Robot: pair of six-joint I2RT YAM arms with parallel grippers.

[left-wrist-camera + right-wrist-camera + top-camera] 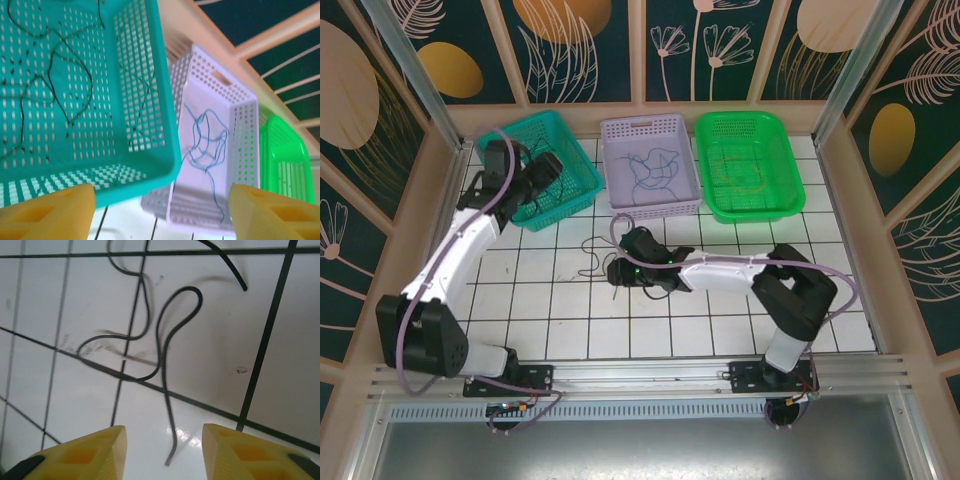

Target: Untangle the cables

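Cables (166, 405): black one flat on surface (225, 340); I risk right fingers (95, 452) (apart) closing empty, it slipping out. Left fingers (50, 212) apart, empty.

At the far edge of the white tiled surface (570, 320) three perforated plastic baskets stand in a row, teal basket (582, 160) left, lilac basket (650, 208) middle, green basket (755, 210) right, before dark leaf-patterned walls (590, 50).

The left arm (455, 250) stretches forward and slightly right from its base, the left claw (162, 192) at its end with yellow fingers (55, 212) spread wide. The right arm (740, 270) bends at the elbow and reaches leftward, the right claw (163, 430) held with its jaws apart.
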